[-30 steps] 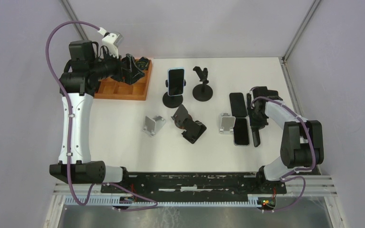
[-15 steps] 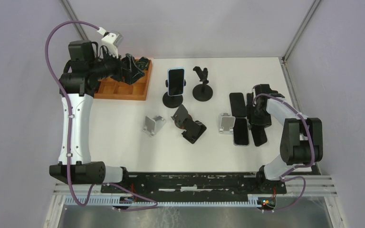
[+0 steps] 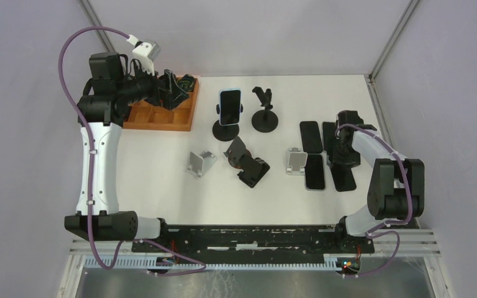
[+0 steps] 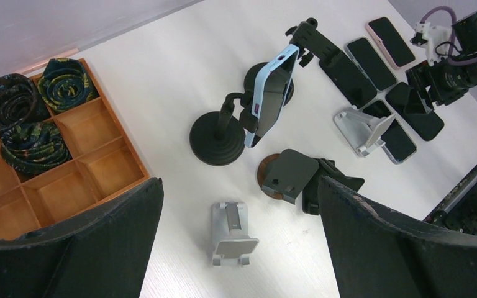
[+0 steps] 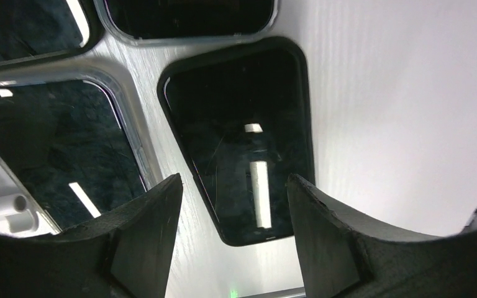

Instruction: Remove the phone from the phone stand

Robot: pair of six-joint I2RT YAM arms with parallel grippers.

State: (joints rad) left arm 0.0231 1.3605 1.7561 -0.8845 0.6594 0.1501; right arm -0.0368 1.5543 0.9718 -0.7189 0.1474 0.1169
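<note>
**Ana:** While the phone (image 3: 229, 105) sits in the phone stand (image 3: 226, 131) near the back middle of the table (image 3: 155, 164), which of our hands is closer to it?

**Ben:** Our left gripper (image 3: 177, 92). It hangs over the wooden tray (image 3: 161, 118), and the phone is just off to its right. Our right gripper (image 3: 340, 149) is far over on the other side.

**Ana:** What are our fingers doing?

**Ben:** On the left they are spread wide with nothing between them. On the right they are spread too, over a black phone (image 5: 242, 143) that lies flat on the table. They are not holding it.

**Ana:** How does the phone stand?

**Ben:** It stands tall and leans back a little. The stand's side claws pinch its long edges. From our left wrist we see it ahead, out past the gap between our fingers.

**Ana:** So what do we think comes next?

**Ben:** We think the right hand should go left, turn to fit those long edges, and lift the phone up and out.
</note>
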